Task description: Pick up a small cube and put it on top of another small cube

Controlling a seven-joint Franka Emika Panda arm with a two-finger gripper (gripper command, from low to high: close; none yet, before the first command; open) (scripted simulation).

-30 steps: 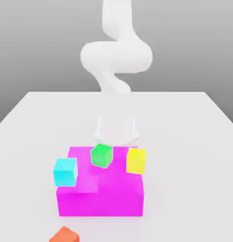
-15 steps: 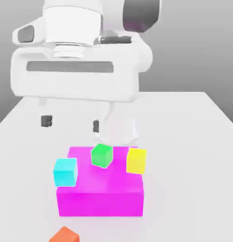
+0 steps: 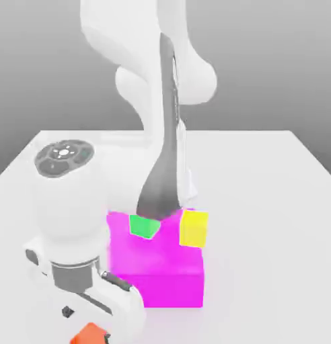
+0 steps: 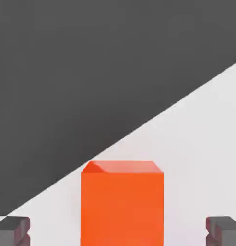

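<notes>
In the exterior view, the orange cube (image 3: 89, 334) sits in front of the magenta block (image 3: 161, 289), toward the exterior view's left, with the gripper (image 3: 87, 324) over it. In the hand view the fingers stand wide apart, holding nothing, the cube between them; I'd guess it's light and stiff, best pinched midway down two opposite flat sides.

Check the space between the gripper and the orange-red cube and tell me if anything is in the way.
Nothing visible stands in the way. In the hand view the gripper is open, with the orange-red cube between its fingers, and only pale tabletop shows in the gap on either side.
</notes>
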